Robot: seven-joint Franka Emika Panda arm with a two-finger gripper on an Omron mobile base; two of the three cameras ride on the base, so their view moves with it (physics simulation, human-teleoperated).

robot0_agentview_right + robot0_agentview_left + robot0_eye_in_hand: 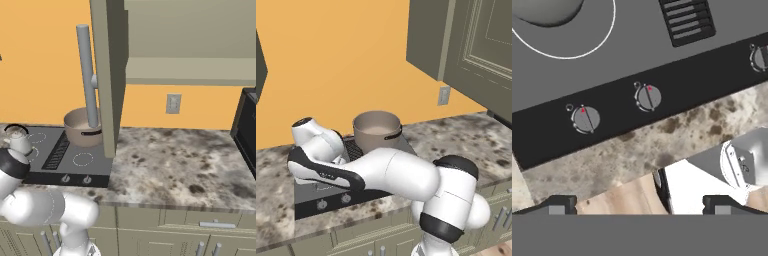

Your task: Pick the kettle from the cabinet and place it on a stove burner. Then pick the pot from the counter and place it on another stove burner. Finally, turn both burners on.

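In the hand view my gripper (639, 205) is open with nothing between its dark fingertips (558, 205). It looks down on the black control strip with its round knobs (586, 119), hovering over the counter's front edge. The grey underside of the kettle (547, 10) sits inside a stove burner (582, 52), left of the vent grille (687, 20). From the right base view, the kettle (17, 140) stands on the cooktop's left side and the pot (82, 127) on its back right. The pot (376, 131) rises behind my arm. The cabinet (190, 70) hangs above the counter (175, 160).
An olive-grey door edge with a long grey bar handle (87, 75) hangs in front of the pot. A wall socket (173, 103) sits on the orange wall. A dark appliance (247, 130) stands at the counter's right end. Panelled wall cabinets (476, 45) hang at the upper right.
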